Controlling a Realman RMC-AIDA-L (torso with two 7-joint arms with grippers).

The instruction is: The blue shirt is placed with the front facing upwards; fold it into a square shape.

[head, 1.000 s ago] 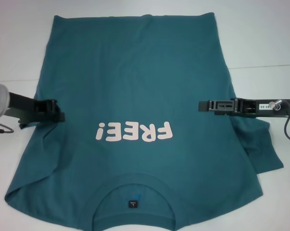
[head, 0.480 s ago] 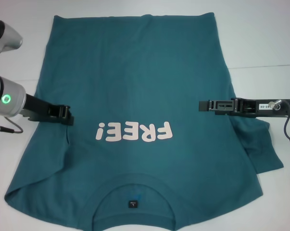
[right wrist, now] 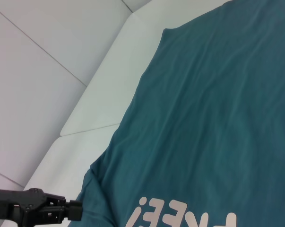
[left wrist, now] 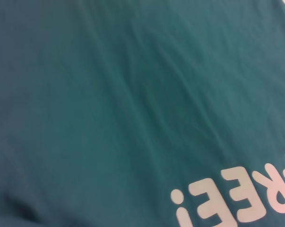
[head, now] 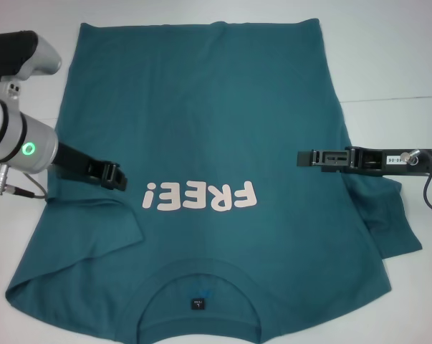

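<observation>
The blue shirt (head: pixel 216 107) lies flat on the white table, front up, with its pink "FREE!" lettering (head: pixel 201 196) and its collar (head: pixel 199 294) nearest me. My left gripper (head: pixel 119 177) is over the shirt's left side, just left of the lettering. It is clear of the left sleeve's fabric, which is drawn inward into a fold (head: pixel 108 229). My right gripper (head: pixel 300 157) hangs over the shirt's right side, right of the lettering. The left wrist view is filled with shirt cloth (left wrist: pixel 109 94). The right wrist view shows the shirt (right wrist: pixel 218 118) and, farther off, the left gripper (right wrist: pixel 71 210).
The right sleeve (head: pixel 391 229) lies rumpled beyond the shirt's right edge, under the right arm. Bare white table (head: pixel 395 57) surrounds the shirt on the left, right and far sides. A seam in the tabletop (head: pixel 395 98) runs across on the right.
My left gripper has moved to the right, onto the shirt, pulling the left sleeve and side inward into a growing fold. The right arm has stayed still.
</observation>
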